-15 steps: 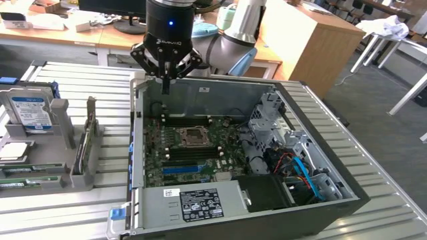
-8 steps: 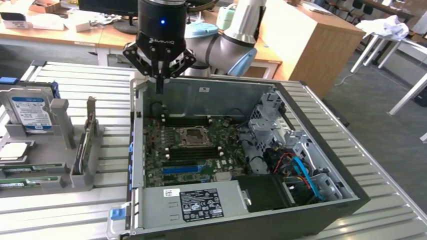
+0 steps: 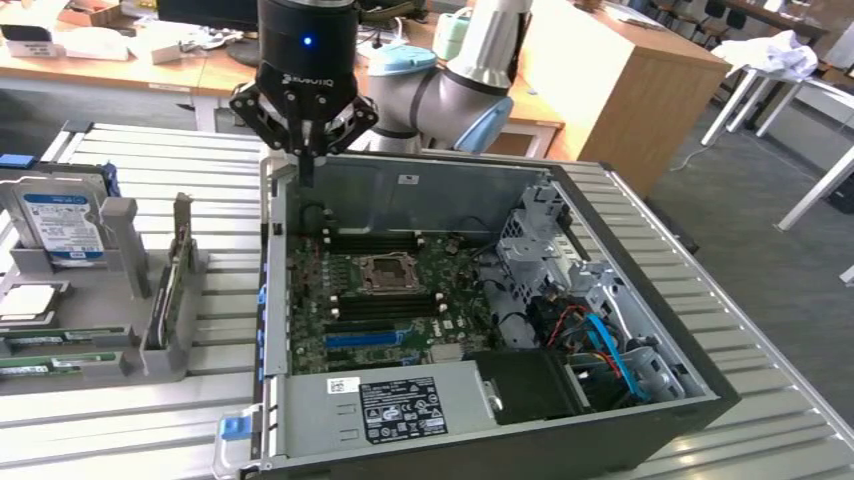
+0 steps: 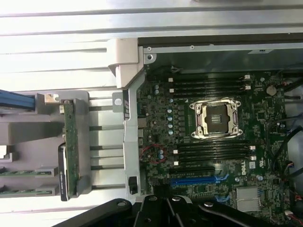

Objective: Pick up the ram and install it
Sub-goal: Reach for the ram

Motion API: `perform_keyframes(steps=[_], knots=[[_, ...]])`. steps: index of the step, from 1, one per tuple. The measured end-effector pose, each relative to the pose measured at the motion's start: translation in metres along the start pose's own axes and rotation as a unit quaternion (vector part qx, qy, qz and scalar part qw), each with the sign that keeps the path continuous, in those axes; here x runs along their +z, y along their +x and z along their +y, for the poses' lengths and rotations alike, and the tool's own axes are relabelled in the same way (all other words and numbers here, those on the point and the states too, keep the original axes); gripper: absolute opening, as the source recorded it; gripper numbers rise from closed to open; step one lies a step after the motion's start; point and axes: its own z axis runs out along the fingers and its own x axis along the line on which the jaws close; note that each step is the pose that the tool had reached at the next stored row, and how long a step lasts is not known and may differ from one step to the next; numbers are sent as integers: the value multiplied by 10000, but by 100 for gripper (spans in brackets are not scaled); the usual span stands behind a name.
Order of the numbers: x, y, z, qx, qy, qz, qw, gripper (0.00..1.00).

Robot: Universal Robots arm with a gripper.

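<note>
Two green ram sticks (image 3: 54, 342) (image 3: 51, 367) lie flat in a grey holder at the exterior view's left; in the wrist view their ends (image 4: 21, 171) (image 4: 21, 191) show at the picture's edge. My gripper (image 3: 307, 168) hangs over the back left corner of the open computer case (image 3: 280, 300), well away from the ram. Its fingers are shut with nothing between them. In the wrist view my gripper (image 4: 165, 210) shows as black linkage over the motherboard (image 4: 208, 142). Black memory slots (image 3: 387, 241) run on both sides of the processor socket (image 3: 390, 270).
A hard drive (image 3: 60, 225) with a blue-white label stands in the grey holder (image 3: 134, 330). A green card (image 3: 171, 285) stands on edge beside it. Inside the case are a power supply (image 3: 387, 405), a drive cage (image 3: 541, 235) and blue cables (image 3: 607, 340). Wooden desks stand behind.
</note>
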Motion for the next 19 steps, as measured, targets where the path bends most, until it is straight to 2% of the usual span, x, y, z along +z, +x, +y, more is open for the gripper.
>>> perform_keyframes(steps=[19], knots=[[-7, 321, -10, 0, 0, 0, 10000, 11]])
